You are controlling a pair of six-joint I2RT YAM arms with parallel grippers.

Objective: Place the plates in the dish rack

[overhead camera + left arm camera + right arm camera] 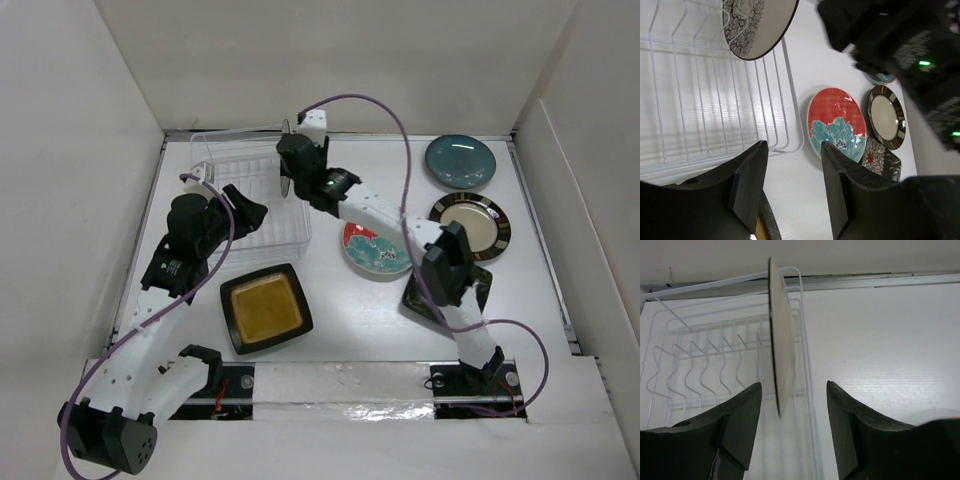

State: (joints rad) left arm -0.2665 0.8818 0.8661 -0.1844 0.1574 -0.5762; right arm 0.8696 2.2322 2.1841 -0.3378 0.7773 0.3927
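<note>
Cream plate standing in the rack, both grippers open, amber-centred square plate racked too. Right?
One thing is off. The amber-centred square plate isn't racked: the top external view shows it lying flat on the table, on the near side of the dish rack. The rest holds: the cream plate stands in the dish rack, and the left gripper and right gripper are open.
</note>
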